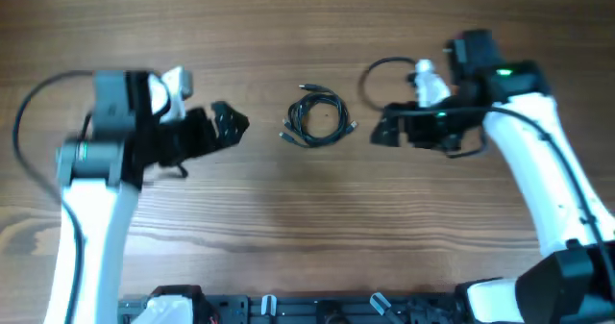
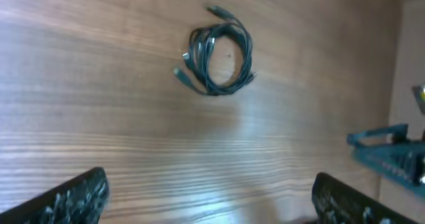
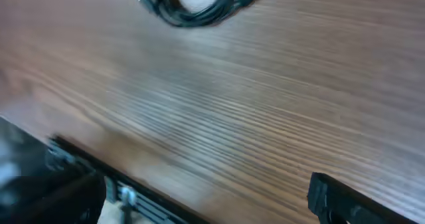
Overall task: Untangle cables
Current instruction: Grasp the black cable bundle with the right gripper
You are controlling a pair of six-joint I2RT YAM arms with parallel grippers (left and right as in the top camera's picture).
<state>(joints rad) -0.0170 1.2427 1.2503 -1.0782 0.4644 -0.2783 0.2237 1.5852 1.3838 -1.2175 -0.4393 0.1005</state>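
Observation:
The cables [image 1: 316, 118] lie as one small coiled bundle of thin black wires with silvery plug ends on the wooden table, midway between the arms. The bundle also shows in the left wrist view [image 2: 217, 50] and, blurred, at the top edge of the right wrist view [image 3: 196, 2]. My left gripper [image 1: 231, 124] is open and empty, to the left of the bundle and apart from it. My right gripper [image 1: 387, 129] is open and empty, to the right of the bundle and apart from it.
The wooden table [image 1: 307, 228] spreads around the bundle. A thicker black arm cable [image 1: 384, 74] loops behind the right gripper. A black rail with fittings [image 1: 317, 307] runs along the front edge. A teal-framed fixture [image 2: 392, 154] shows at the right of the left wrist view.

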